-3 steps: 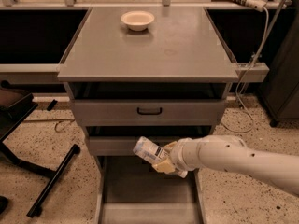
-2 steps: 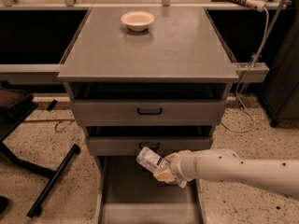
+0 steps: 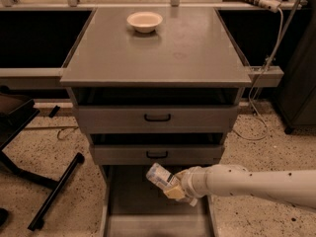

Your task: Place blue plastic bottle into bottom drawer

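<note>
The blue plastic bottle [image 3: 160, 177] is small and clear with a pale label. It lies tilted in my gripper [image 3: 175, 189], pointing up and to the left. My gripper is shut on the bottle's lower end and holds it above the floor of the bottom drawer [image 3: 133, 206]. That drawer is pulled out, grey inside, with side rails. My white arm reaches in from the right.
The grey cabinet top [image 3: 187, 53] carries a cream round bowl [image 3: 144, 21]. Two shallower drawers with black handles [image 3: 157, 117] sit above the open one. A black chair base [image 3: 49, 191] stands on the speckled floor at the left. Cables hang at the right [image 3: 261, 83].
My gripper with the bottle has moved slightly lower over the open bottom drawer, and the arm has dropped toward the frame's lower right.
</note>
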